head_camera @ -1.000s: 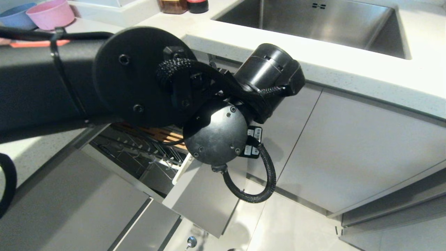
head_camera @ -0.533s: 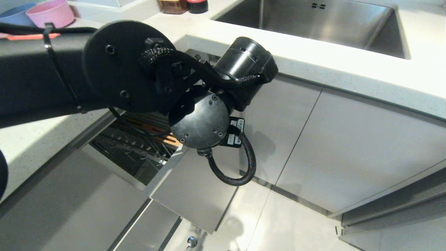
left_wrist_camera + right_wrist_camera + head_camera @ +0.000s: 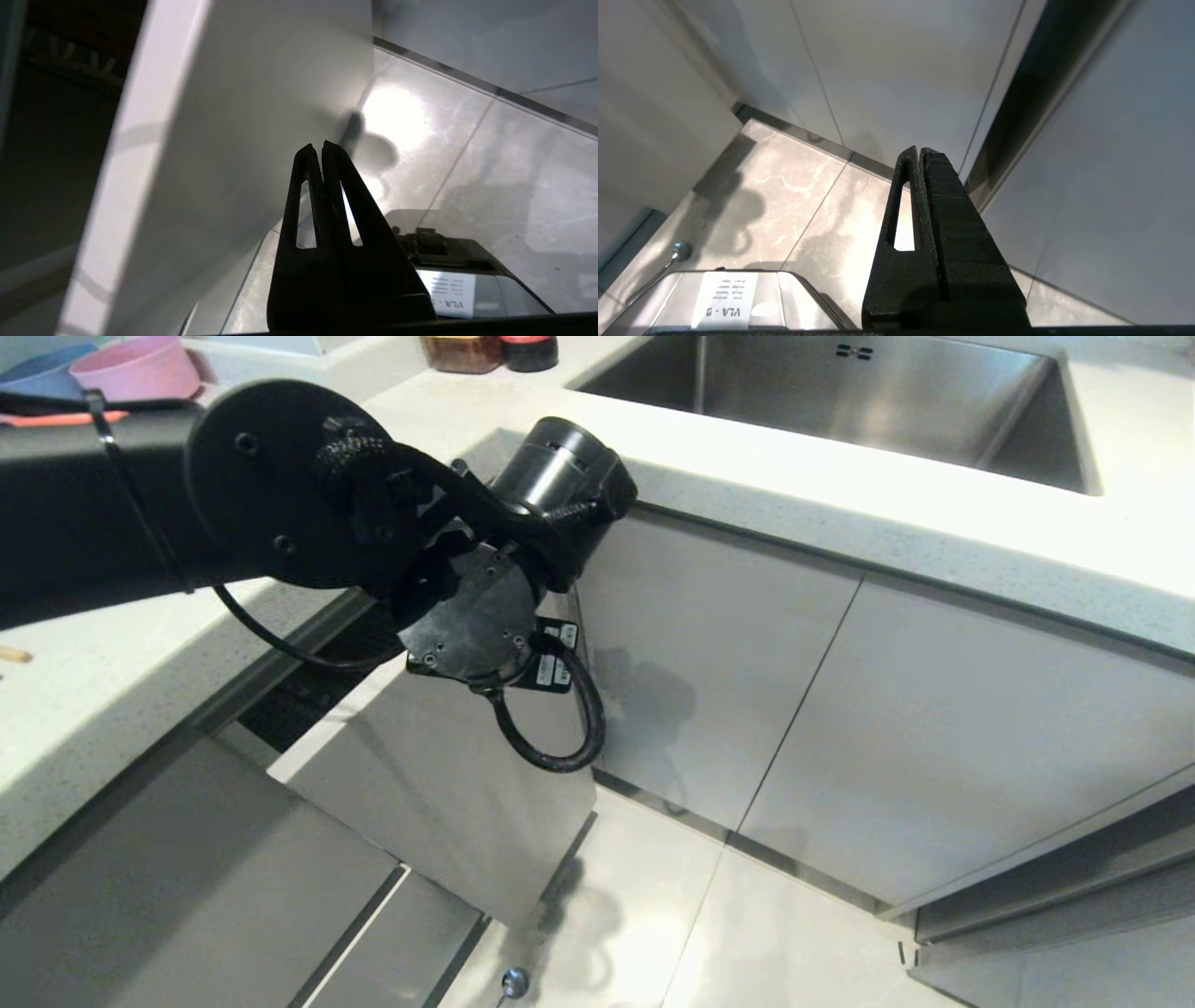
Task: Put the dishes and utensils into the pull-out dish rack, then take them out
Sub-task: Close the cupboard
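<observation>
While both fingers meet, left gripper by one pull-out dish rack, two bowls, right gripper pinched together

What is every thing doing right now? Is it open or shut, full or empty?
Pull-out dish rack: nearly pushed in, a dark gap left.
Left gripper: shut, empty, beside the rack's front panel.
Right gripper: shut, empty, hanging over the floor.
Sink: empty as far as shown.
Pink bowl: upright on the counter.

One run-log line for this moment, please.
stage: closing rack | left gripper: shut, empty, beside front panel | pull-out dish rack: nearly shut | right gripper: shut, parked above floor
</observation>
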Tool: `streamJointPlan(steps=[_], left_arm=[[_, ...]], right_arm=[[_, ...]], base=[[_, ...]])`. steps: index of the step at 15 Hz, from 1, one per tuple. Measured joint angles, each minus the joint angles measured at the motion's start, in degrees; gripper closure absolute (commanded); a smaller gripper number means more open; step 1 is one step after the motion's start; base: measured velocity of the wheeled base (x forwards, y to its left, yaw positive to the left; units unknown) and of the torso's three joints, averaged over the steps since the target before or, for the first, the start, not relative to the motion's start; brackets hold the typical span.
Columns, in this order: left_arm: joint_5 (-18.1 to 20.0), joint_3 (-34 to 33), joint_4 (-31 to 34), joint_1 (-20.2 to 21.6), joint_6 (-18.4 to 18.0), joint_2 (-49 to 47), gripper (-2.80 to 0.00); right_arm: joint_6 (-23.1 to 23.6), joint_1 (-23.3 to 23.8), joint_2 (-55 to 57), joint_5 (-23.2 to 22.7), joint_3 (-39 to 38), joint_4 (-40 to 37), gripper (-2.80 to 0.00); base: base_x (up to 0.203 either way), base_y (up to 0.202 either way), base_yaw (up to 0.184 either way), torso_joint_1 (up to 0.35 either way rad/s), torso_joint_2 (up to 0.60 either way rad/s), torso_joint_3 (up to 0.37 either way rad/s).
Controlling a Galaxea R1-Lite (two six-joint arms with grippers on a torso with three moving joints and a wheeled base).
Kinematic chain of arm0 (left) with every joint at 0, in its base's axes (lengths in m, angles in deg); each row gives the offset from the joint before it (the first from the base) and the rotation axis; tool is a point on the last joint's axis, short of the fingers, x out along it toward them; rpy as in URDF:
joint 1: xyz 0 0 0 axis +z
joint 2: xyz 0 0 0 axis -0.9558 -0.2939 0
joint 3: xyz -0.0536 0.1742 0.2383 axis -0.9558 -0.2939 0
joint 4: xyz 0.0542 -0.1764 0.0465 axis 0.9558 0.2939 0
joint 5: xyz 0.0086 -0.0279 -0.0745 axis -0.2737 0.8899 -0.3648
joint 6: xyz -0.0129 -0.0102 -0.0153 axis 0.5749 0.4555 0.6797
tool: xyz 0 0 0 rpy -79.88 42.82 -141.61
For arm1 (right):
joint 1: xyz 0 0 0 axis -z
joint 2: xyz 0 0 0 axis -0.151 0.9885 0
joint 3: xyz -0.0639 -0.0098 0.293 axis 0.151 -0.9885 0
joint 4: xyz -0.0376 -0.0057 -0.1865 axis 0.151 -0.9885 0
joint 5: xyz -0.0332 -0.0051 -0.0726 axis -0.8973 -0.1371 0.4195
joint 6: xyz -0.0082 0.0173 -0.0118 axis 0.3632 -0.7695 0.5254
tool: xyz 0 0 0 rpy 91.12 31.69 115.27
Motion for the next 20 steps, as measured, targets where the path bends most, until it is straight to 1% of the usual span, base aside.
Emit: streamJointPlan(steps=[7,9,11,13,16,20], left_arm=[[-0.2,-0.3,0.0,4.8,-2.7,0.4,0.0],[-1.4,-0.7,0.0,6.3,-3.7,0.5,0.0],[-2.7,-0.9,-0.1,7.4,-3.9,0.5,0.0],[-2.8,-0.9,-0.1,8.1,-4.0,0.6,0.0],[-2.8,-1.0,-0.1,7.6,-4.1,1.0,0.0],[-2.0,-1.5,-0.4,4.3,-3.9,3.3,0.0]], right_arm=[[0.0,0.0,0.0,0.0,0.0,0.0,0.0],[0.0,0.0,0.0,0.0,0.0,0.0,0.0],[0.0,0.0,0.0,0.0,0.0,0.0,0.0],[0.0,0.0,0.0,0.0,0.0,0.0,0.0],[0.0,0.0,0.0,0.0,0.0,0.0,0.0],[0.0,0.0,0.0,0.0,0.0,0.0,0.0]], base=[[0.0,0.0,0.0,0.0,0.0,0.0],[0.0,0.0,0.0,0.0,0.0,0.0],[0.0,0.0,0.0,0.0,0.0,0.0],[0.0,0.0,0.0,0.0,0.0,0.0],[0.0,0.0,0.0,0.0,0.0,0.0],[0.0,0.0,0.0,0.0,0.0,0.0]])
